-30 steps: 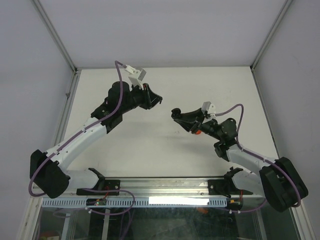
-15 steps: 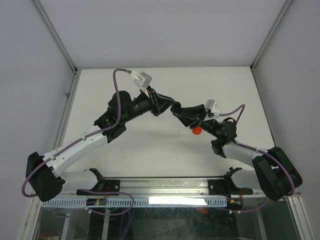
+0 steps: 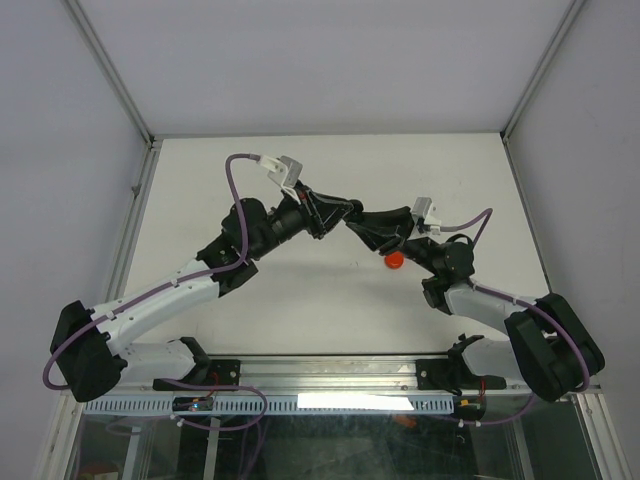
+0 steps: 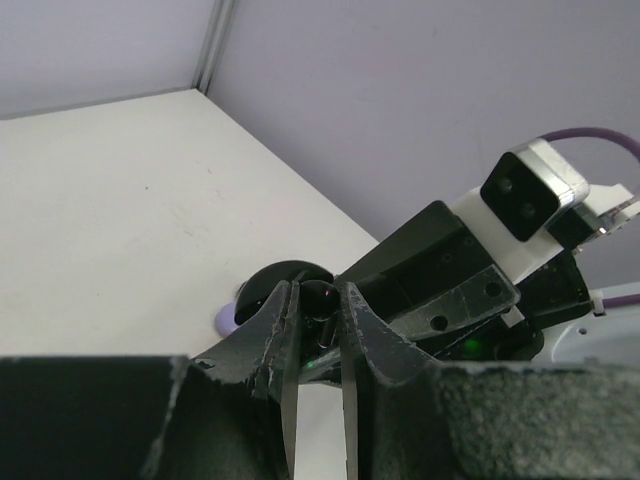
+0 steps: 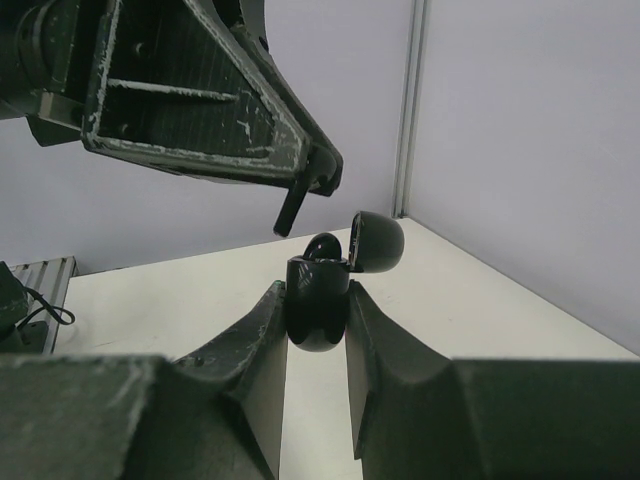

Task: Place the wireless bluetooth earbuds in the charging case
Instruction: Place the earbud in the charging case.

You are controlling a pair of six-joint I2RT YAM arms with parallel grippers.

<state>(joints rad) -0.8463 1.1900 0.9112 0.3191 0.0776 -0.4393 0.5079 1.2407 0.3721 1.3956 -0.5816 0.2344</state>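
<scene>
My right gripper (image 5: 316, 290) is shut on the black charging case (image 5: 317, 315), held upright above the table with its lid (image 5: 377, 240) flipped open. One black earbud (image 5: 322, 247) sits in the case. My left gripper (image 4: 312, 296) is shut on a second black earbud (image 4: 320, 298). In the right wrist view its stem (image 5: 292, 210) points down, just above and left of the case opening, apart from it. From above, the left gripper (image 3: 346, 209) and right gripper (image 3: 353, 222) meet tip to tip over the table's middle.
A small red round object (image 3: 395, 261) lies on the table beside the right wrist. A pale purple object (image 4: 228, 320) shows on the table below the held case. A white table (image 3: 420, 170) with metal frame posts and grey walls surrounds the arms.
The left arm has swung right and the right arm has moved up, so the two grippers have come together. The red object, earlier half hidden by the right arm, now shows.
</scene>
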